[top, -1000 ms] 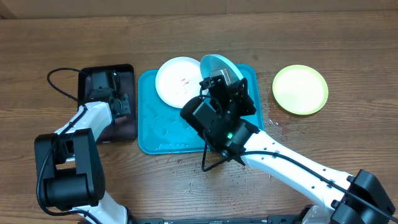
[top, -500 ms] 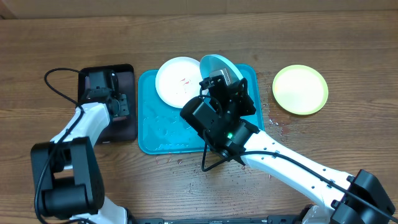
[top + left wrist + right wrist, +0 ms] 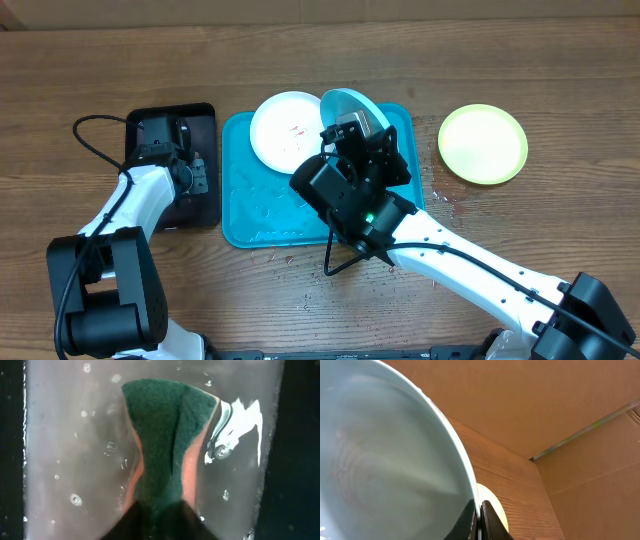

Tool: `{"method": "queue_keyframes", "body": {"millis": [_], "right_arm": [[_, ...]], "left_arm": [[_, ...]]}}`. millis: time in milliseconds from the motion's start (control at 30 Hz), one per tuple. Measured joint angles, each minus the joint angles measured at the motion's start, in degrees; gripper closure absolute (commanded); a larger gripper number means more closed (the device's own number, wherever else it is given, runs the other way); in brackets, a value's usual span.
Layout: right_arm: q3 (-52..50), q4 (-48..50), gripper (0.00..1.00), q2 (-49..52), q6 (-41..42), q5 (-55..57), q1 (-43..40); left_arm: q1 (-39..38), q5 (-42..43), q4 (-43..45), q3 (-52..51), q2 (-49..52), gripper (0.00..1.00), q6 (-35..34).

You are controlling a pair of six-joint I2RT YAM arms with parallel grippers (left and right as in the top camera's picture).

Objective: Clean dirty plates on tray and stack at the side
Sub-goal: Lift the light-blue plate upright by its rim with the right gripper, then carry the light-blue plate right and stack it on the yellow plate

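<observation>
Teal plate [image 3: 350, 105] held tilted over the tray [image 3: 245, 215], rim pinched by our right end effector [image 3: 479, 515] | smeared white plate [image 3: 283, 130] on the tray | yellow-green plate [image 3: 483, 144] aside on the counter [image 3: 560, 80] | left end effector [image 3: 159, 512] pinches the sponge [image 3: 160, 435] at the black tray [image 3: 205, 205], arm just shifted | we judge scrubbing is next.

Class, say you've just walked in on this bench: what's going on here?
The right gripper is shut on the rim of the light teal plate, holding it tilted up above the turquoise tray. The left gripper is over the small black tray, pinching a green sponge that sits in water. The white plate, with red smears, lies at the turquoise tray's top-left corner in the overhead view. The yellow-green plate sits alone on the table, beside the tray.
</observation>
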Motion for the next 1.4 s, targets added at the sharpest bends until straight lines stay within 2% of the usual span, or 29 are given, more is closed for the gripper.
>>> {"method": "queue_keyframes", "body": {"millis": [67,400,433,467,500,567,633,733,833,867,1300,1367,1400], "right_arm": [[0.0,-0.04,0.96,0.0,0.0,-0.02,0.0],[0.0,-0.04,0.96,0.0,0.02,-0.04,0.0],[0.0,-0.04,0.96,0.0,0.0,-0.02,0.0],[0.0,0.0,0.96,0.0,0.02,-0.04,0.0],[0.0,-0.02,0.96,0.0,0.0,-0.02,0.0],[0.0,-0.04,0.96,0.0,0.0,-0.02,0.0],[0.0,0.02,0.96,0.0,0.0,-0.02,0.0],[0.0,0.0,0.96,0.0,0.02,-0.02,0.0],[0.0,-0.02,0.96,0.0,0.0,-0.04,0.0],[0.0,-0.02,0.96,0.0,0.0,-0.02,0.0],[0.0,-0.02,0.96,0.0,0.02,-0.04,0.0],[0.0,0.0,0.96,0.0,0.0,-0.04,0.0],[0.0,-0.02,0.96,0.0,0.0,-0.07,0.0]], "left_arm": [[0.0,0.02,-0.35,0.0,0.0,0.96,-0.02],[0.0,-0.02,-1.05,0.0,0.0,0.96,-0.68],[0.0,-0.02,-1.42,0.04,-0.11,0.8,-0.96],[0.0,0.0,-1.88,0.07,-0.31,0.58,-0.98],[0.0,0.0,-2.21,0.07,-0.63,0.44,-1.22],[0.0,0.0,-2.43,0.09,-1.57,0.4,-1.36],[0.0,0.0,-2.23,0.13,-2.64,0.42,-1.55],[0.0,0.0,-1.25,0.35,-3.65,0.49,-1.62],[0.0,0.0,0.09,0.55,-3.65,0.68,-2.75],[0.0,-0.02,0.42,0.55,-3.65,0.72,-3.3],[0.0,0.0,1.77,0.55,0.46,0.69,-5.29],[0.0,-0.02,2.23,0.55,1.73,0.75,-5.49],[0.0,-0.02,2.45,0.55,2.19,0.87,-5.53]]}}
